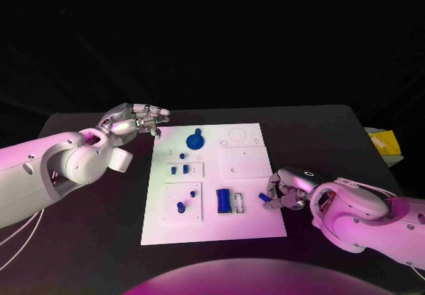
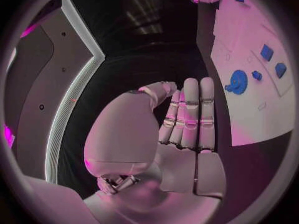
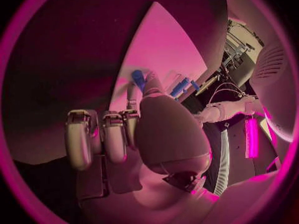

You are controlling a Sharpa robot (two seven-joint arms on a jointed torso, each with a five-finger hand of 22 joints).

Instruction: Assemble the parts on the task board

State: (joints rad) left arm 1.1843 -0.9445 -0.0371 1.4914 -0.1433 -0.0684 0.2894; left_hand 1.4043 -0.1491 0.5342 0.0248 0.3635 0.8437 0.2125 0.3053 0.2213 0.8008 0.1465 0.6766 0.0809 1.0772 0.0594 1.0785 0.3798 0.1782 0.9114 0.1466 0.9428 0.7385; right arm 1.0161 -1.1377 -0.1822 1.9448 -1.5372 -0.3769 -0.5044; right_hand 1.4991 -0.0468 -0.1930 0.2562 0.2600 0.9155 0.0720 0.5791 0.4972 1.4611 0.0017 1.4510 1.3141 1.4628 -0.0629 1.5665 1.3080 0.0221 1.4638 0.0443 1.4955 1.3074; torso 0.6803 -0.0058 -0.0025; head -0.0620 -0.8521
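Left hand [image 1: 132,120] hovers empty, fingers together, off the board's [image 1: 252,230] far left corner. Right hand [image 1: 285,192] pinches a small blue part [image 1: 264,197] at the board's right edge. I'd lower slowly, align before releasing

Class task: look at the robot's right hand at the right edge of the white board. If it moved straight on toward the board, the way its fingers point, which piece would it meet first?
Probably the pale upright piece beside the blue block. The right hand pinches a small blue part that points that way; height above the task board is unclear.
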